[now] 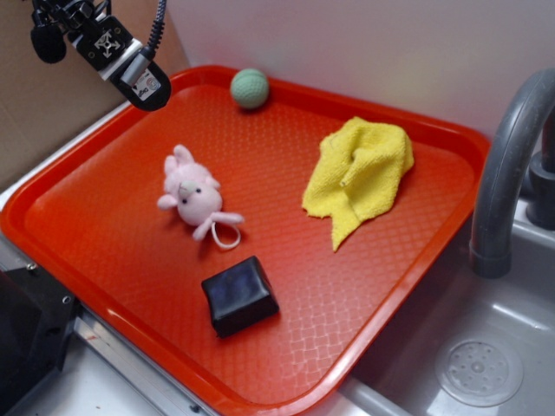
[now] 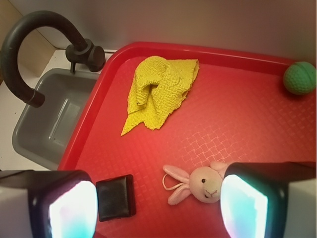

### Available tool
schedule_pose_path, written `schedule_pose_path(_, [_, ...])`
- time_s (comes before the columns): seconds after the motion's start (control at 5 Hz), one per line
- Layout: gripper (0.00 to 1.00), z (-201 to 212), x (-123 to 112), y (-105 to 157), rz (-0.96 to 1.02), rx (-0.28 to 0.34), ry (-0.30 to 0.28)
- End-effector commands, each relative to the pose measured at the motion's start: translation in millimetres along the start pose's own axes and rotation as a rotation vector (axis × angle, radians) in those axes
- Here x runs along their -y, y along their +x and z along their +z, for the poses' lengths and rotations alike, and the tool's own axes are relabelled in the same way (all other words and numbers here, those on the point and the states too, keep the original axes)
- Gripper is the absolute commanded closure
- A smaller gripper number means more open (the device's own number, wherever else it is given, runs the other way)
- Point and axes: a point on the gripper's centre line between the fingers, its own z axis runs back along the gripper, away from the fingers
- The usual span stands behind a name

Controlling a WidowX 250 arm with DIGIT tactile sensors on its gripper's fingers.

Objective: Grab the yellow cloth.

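Red tray (image 1: 104, 251): holds all items, beside a grey sink (image 2: 47, 129) with faucet (image 1: 507, 165).
Cloth (image 1: 360, 173): yellow, crumpled, on the tray's faucet side, one pointed corner trailing; lies free, nothing on it.
Pink bunny (image 1: 192, 195): tray centre, well apart from cloth.
Black block (image 1: 240, 295): near tray's front edge.
Green ball (image 1: 250, 88): by the tray's far rim.
Gripper (image 2: 158, 203): jaws spread wide, empty, raised over the tray corner opposite the cloth, likely poised for approach.

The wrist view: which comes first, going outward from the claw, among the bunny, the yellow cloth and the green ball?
1. Pink bunny, just ahead of the gripper, partly behind its right finger.
2. Yellow cloth, farther up the tray, centre-left.
3. Green ball, far right corner; too close to the cloth to call.
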Motion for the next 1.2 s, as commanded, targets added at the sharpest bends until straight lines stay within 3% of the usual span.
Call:
schedule_pose_path(0.0, [0.00,7.1,-0.2,8.2,0.015,0.022,0.013])
schedule_pose_path(0.2, [0.00,-53.3,26.9,52.3,0.016,-0.064,0.227])
schedule_pose_path(0.4, [0.00,-89.2,44.8,72.9,-0.076,0.017,0.287])
schedule_pose_path(0.6, [0.00,-135.7,47.6,89.9,-0.173,-0.063,0.264])
schedule_pose_path(0.8, [0.00,-146.3,54.4,88.9,-0.236,-0.106,0.210])
schedule_pose_path(1.0, [0.00,-173.9,47.9,100.0,-0.213,-0.190,0.246])
